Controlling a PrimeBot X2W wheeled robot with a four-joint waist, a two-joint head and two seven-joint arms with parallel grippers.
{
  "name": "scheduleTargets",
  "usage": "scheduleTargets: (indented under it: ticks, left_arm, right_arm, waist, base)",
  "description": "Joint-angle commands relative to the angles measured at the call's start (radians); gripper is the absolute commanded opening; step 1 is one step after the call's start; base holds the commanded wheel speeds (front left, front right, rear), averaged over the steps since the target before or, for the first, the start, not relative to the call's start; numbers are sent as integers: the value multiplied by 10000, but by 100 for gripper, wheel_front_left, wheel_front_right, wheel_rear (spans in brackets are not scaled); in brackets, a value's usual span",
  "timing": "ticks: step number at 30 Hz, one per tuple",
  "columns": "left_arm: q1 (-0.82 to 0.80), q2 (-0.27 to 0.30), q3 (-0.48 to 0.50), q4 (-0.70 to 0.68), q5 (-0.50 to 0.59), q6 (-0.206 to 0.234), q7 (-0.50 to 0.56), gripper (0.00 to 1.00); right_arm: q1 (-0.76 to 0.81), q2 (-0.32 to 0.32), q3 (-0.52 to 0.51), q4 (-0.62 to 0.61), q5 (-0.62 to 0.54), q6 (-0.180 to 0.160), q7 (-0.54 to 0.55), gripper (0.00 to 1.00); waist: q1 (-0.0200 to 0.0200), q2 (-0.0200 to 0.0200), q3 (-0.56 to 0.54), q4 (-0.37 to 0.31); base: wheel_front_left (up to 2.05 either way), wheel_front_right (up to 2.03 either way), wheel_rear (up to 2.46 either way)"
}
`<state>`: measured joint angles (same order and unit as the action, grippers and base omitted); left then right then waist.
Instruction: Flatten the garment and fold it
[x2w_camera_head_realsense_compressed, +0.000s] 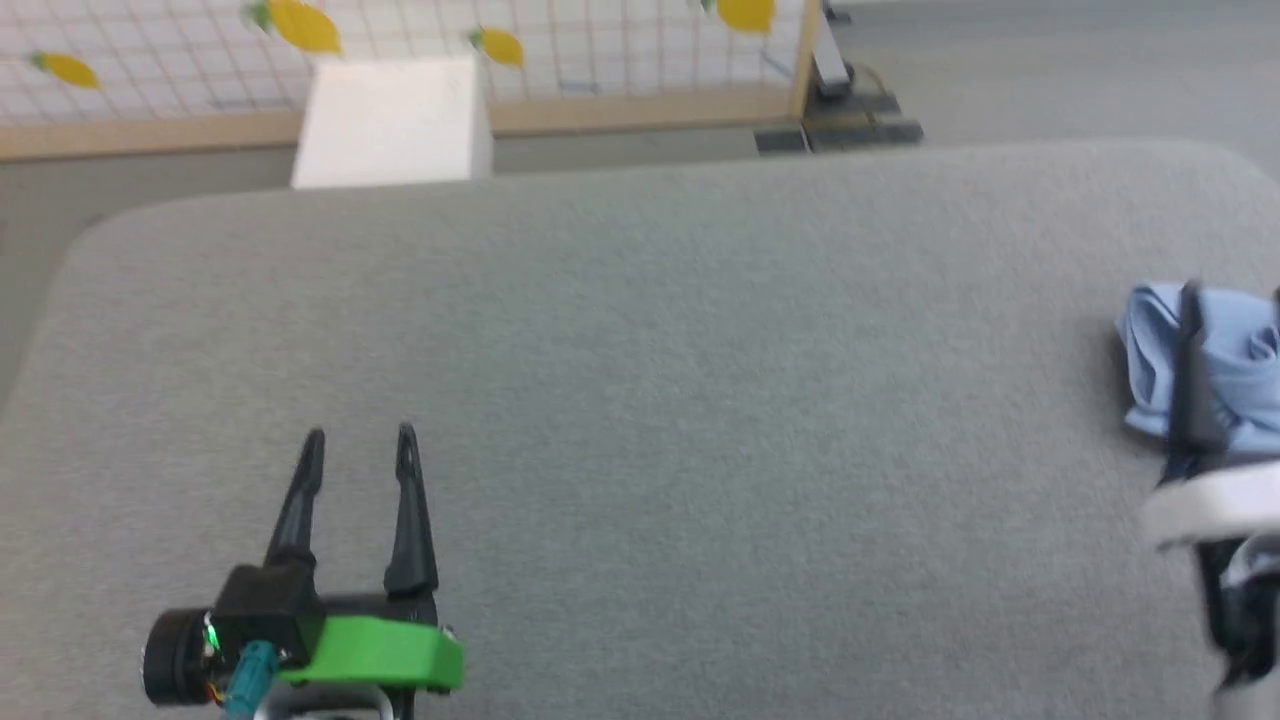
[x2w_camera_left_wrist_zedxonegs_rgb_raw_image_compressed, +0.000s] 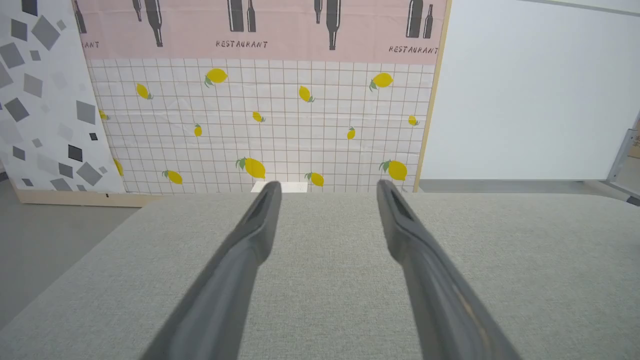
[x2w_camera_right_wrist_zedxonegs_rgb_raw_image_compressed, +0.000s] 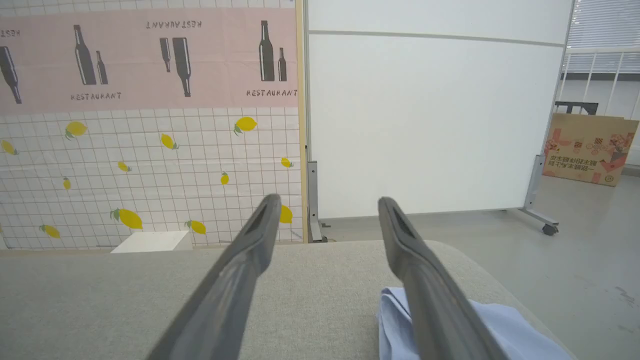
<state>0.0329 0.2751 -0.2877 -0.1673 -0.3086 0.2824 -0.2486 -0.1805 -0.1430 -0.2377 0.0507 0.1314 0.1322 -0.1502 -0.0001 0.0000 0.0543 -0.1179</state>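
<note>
Head view: the garment (x2w_camera_head_realsense_compressed: 1235, 370) lies bunched at the right edge of the counter (x2w_camera_head_realsense_compressed: 640, 350), not yet flattened. The right gripper (x2w_camera_right_wrist_zedxonegs_rgb_raw_image_compressed: 327, 199) hangs over the garment, jaws apart. The left gripper (x2w_camera_head_realsense_compressed: 359, 433) sits well apart from the garment, jaws apart and empty. Probable step: reaching to grasp. The next move calls for closing on a garment edge and drawing it inward for spreading.

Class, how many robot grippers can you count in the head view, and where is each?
2. The left gripper is at lower left over the grey table, open. The right gripper is at the right edge over the garment, partly cut off.
</note>
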Motion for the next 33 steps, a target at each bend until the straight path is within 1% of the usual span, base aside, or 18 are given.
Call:
scheduleTargets:
  ticks: [1,7,12,14,15,23,30,31,33]
  left_arm:
    - [205,-58,2,115,-85,-71,-67,100]
    - [350,-282,-174,649,8,-367,-120,100]
    - [425,-585,-121,973,164,-606,-128,100]
    - [487,-719,-62,1030,246,-725,-129,100]
    - [677,-921,69,1110,354,-880,-129,100]
    - [804,-1292,351,1430,653,-1310,-130,100]
    - [754,-1533,668,1514,971,-1647,-131,100]
    - [721,-1507,620,1526,944,-1594,-82,0]
    - [720,-1506,607,1532,944,-1594,-79,0]
  right_arm:
    - [356,216,52,-160,-223,-15,-97,100]
    - [1421,775,66,-89,-928,-15,-457,100]
    - [1925,912,-77,94,-1265,-15,-738,100]
    - [2096,920,-107,240,-1092,-15,-813,100]
    - [2279,923,-130,494,-837,-15,-914,100]
    - [2156,925,-72,1051,-739,-15,-1067,100]
    - [1963,926,-97,1221,-724,-15,-1106,100]
    - [2113,907,-97,1202,-773,0,-1021,0]
    - [2119,905,-97,1201,-773,0,-1005,0]
  waist:
    - [1,0,-521,430]
    - [1,0,-639,661]
    - [1,0,-631,815]
    - [1,0,-635,866]
    - [1,0,-632,884]
    - [1,0,-550,919]
    - [1,0,-512,894]
    - [1,0,-511,895]
    - [1,0,-510,895]
  base:
    - [0,0,0]
    - [0,0,0]
    - [0,0,0]
    - [0,0,0]
    - [0,0,0]
    - [0,0,0]
    - [0,0,0]
    - [0,0,0]
    - [0,0,0]
